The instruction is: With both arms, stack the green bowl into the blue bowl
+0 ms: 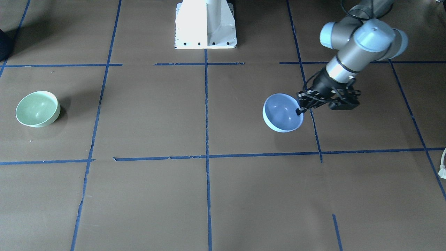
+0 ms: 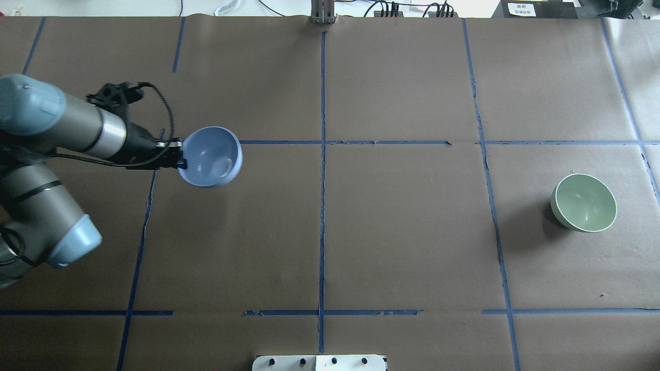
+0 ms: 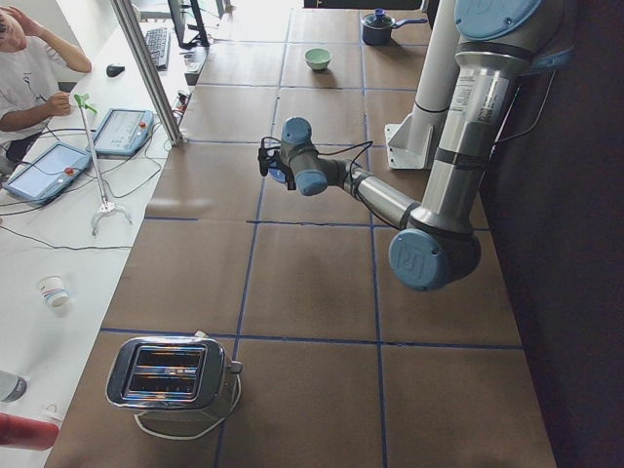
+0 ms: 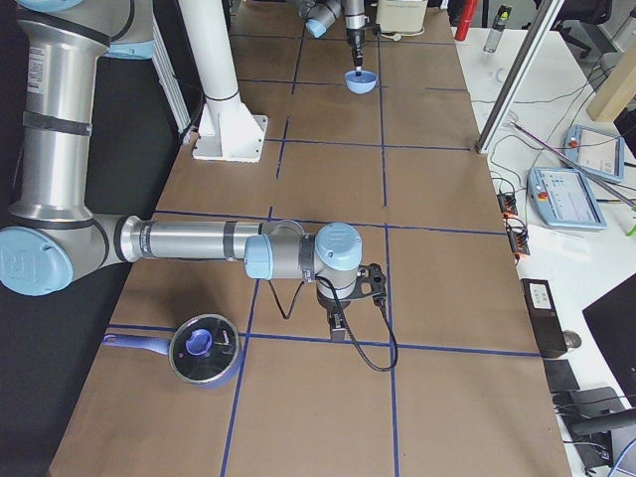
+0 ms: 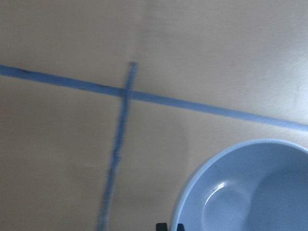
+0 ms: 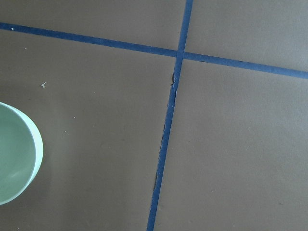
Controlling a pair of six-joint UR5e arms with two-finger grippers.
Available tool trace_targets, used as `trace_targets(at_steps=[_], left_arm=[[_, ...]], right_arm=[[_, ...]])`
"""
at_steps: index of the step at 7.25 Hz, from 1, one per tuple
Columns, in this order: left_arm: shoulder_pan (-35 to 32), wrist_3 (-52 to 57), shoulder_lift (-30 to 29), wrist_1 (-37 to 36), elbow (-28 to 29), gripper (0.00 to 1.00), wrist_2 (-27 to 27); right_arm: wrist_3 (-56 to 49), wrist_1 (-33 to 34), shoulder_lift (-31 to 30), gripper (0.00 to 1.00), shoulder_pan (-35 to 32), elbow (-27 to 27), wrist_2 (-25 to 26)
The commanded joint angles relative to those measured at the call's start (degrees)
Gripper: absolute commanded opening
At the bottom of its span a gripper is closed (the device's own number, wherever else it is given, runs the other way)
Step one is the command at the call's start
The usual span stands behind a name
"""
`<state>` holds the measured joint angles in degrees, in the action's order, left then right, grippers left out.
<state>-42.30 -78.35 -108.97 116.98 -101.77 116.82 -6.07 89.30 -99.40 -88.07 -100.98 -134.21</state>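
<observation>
We had the left gripper (image 2: 181,158) clamped on the rim of the small glossy periwinkle-blue bowl (image 2: 212,157), towards the table's left end. The small glossy mint-green bowl (image 2: 583,202) sat upright near the right edge, well apart from it and nearer the right gripper (image 4: 339,326); that gripper stood wide open. We counted one bowl of each colour and two arms.

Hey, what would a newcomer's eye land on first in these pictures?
The left end effector pinching the rim of the blue bowl, on the robot's left side, stands out most. Far across on its right side, the green bowl sits upright with nothing touching it.
</observation>
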Motion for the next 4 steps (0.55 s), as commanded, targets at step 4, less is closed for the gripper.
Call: trace_targets(at_steps=[4], left_arm=[[19.0,-6.5,-18.8,-18.4,6.1,0.00,-18.7]], right_arm=[[0.0,0.1,0.0,1.00,0.3,0.3,0.0]])
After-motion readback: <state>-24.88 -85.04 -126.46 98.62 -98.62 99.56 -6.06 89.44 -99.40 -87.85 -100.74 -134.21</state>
